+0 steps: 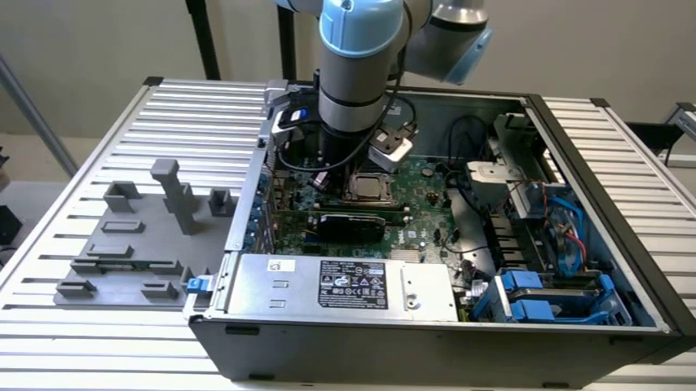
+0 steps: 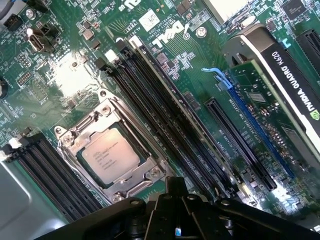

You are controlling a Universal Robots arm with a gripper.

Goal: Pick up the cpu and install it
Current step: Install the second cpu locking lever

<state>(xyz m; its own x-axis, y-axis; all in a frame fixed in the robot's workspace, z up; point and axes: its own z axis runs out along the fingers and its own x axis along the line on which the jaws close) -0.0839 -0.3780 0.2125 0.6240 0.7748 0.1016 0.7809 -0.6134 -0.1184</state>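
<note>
Inside the socket [image 2: 111, 160] on the green board [image 2: 200, 75] lies one cpu [image 2: 111, 159]; the gripper [image 2: 176, 210] hangs above, shut and empty. One computer case [image 1: 435, 342] rests on a ribbed metal worktop [image 1: 142, 147].

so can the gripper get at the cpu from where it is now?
Probably not. The cpu sits face-up in its socket with the socket's metal frame shut over its edges, though the arm hangs over that part of the motherboard. The memory slots alongside look low.
</note>
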